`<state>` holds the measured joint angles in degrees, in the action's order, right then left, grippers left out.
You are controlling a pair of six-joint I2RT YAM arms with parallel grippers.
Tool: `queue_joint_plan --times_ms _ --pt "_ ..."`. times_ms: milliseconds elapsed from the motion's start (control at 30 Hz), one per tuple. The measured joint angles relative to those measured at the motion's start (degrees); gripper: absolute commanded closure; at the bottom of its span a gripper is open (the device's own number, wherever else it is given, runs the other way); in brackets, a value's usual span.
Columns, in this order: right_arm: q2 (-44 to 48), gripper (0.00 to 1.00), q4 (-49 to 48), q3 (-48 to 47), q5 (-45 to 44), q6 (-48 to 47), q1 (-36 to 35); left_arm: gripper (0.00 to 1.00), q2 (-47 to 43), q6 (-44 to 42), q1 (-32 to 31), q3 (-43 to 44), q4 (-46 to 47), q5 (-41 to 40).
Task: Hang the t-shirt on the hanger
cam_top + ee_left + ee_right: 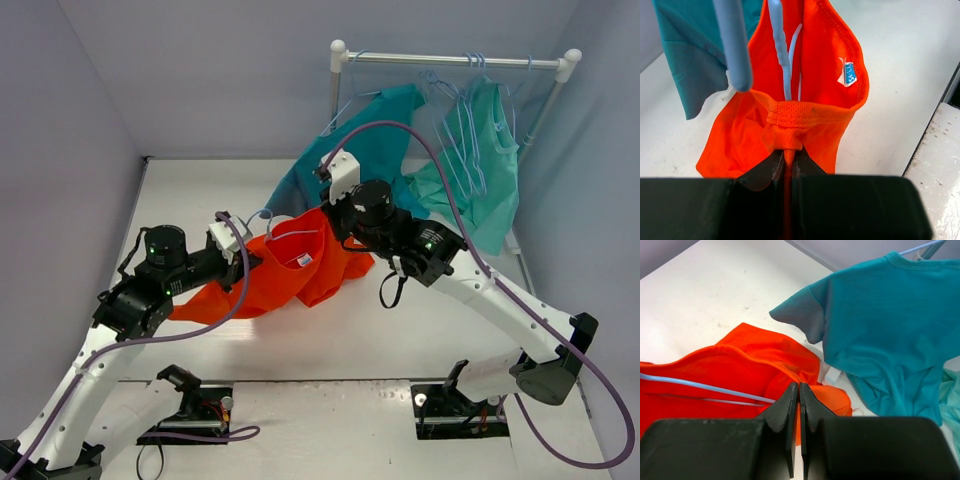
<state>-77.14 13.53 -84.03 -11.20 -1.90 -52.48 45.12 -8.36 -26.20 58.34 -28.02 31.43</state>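
The left gripper (786, 156) had its fingers pressed together on a fold of the t-shirt (290, 275), just below the collar band. The right gripper (799, 389) was also pinched shut, with orange cloth between its tips. The hanger (781, 55) passed down into the neck opening. In the top view the t-shirt hung between both grippers over the middle of the table (400, 335). The teal shirt (375, 150) was close at 1 o'clock, and bare table stretched toward 6 o'clock.

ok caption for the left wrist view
Left end effector pinching the t-shirt collar, hanger inside the neck opening.
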Motion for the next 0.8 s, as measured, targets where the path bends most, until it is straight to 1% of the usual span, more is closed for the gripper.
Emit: queue_joint_plan --times_ms 100,300,433,800 --pt "-0.06 1.0 -0.02 -0.09 1.68 0.42 -0.26 1.0 0.51 0.88 0.0 -0.01 1.57 0.05" --pt "-0.91 1.0 -0.02 -0.22 3.71 2.12 -1.45 1.0 0.66 3.13 0.0 -1.37 8.01 -0.7" --pt "-1.48 1.0 -0.02 -0.22 4.1 3.65 -1.62 1.0 -0.39 4.82 -0.19 -4.87 12.47 -1.26" --pt "-4.38 1.0 0.0 -0.92 4.13 4.93 -1.78 1.0 -1.51 10.42 -1.99 -13.71 23.46 0.66"
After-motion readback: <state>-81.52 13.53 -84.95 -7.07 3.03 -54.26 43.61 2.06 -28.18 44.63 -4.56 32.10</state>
